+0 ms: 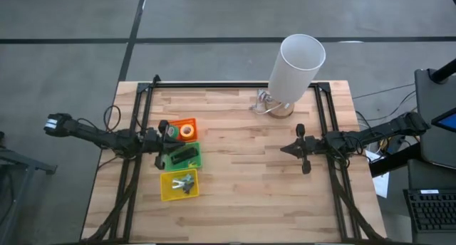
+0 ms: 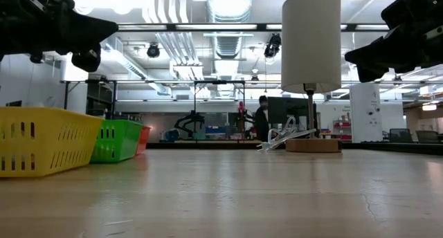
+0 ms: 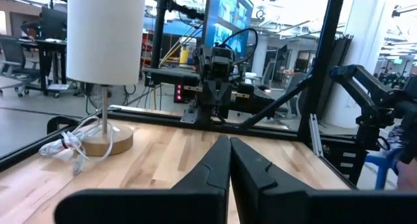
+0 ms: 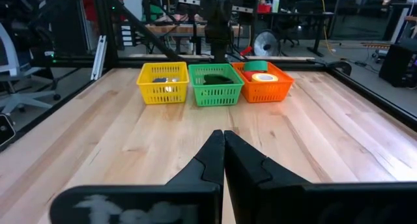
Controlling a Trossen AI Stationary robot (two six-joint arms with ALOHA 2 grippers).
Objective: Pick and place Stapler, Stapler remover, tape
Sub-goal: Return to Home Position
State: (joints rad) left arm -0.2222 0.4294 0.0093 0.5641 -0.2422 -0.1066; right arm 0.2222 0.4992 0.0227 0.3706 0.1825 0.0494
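Bare wood is stretching open across the middle and near side of the table [image 1: 242, 195]. On its left, the orange basket [image 1: 191, 120], green basket [image 1: 199, 163] and yellow basket [image 1: 165, 195] are standing in a close row, with the left gripper [image 1: 171, 141] hanging closed above them. The lamp [image 1: 296, 67] and its cable [image 1: 262, 101] are crowding the far edge

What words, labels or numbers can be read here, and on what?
No text reads clearly anywhere.
Monitor: what is on the screen is too blurred to read.
Keyboard: keys too small to read.
Yellow basket, green basket, orange basket: no labels visible.
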